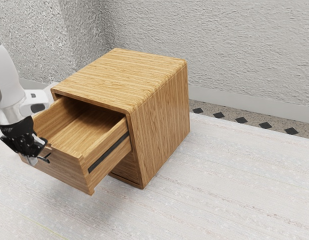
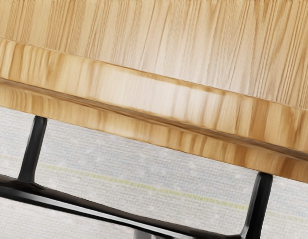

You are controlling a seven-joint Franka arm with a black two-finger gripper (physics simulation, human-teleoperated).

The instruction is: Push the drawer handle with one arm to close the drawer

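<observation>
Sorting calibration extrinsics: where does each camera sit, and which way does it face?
Exterior view: at the arm's side, facing obliquely down on the cabinet and open drawer; arm and gripper at the exterior view's left.
Wrist view: on my hand, facing down over the drawer front's top edge and handle; a grey bit may be my gripper.
Shared: drawer front, handle, pale surface.

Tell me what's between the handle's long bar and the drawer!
Two short black posts, with the pale surface showing between them, in the wrist view.
</observation>
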